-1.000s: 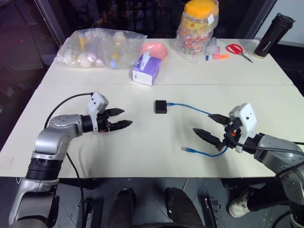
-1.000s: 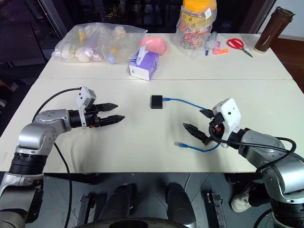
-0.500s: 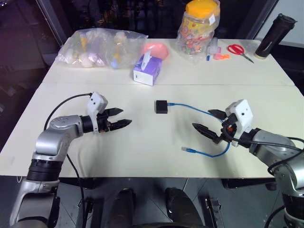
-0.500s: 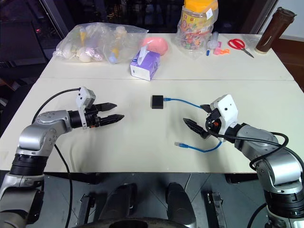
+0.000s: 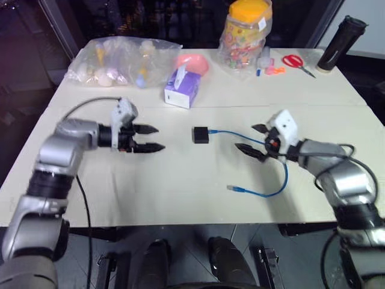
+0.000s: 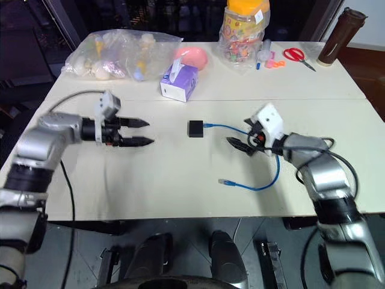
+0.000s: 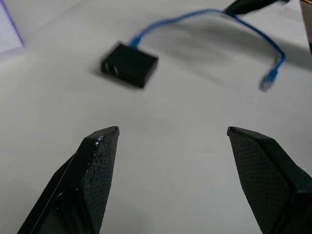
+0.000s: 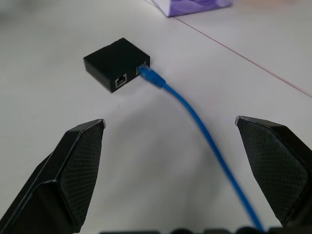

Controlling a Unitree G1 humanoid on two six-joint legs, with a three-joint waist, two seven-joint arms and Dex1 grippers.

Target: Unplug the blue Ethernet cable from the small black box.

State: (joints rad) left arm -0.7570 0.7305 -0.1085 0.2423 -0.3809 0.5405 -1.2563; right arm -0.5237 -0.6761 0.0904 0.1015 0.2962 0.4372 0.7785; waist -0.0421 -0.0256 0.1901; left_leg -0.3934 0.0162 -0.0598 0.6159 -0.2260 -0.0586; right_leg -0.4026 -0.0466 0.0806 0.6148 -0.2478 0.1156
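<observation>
Left eye view: the approach is being made. The left hand [image 5: 154, 138], fingers apart, is being held left of the small black box [image 5: 201, 135] on the counter [image 5: 180, 180]; the blue Ethernet cable [image 5: 231, 133] is plugged in; the right hand [image 5: 251, 139], fingers apart, is being held over it. Next, bracing the box and gripping near the plug are likely being called for.

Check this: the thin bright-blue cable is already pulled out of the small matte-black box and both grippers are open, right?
Not quite. The thin bright-blue cable is plugged into the small matte-black box, as the right wrist view shows. The left gripper and right gripper are open.
</observation>
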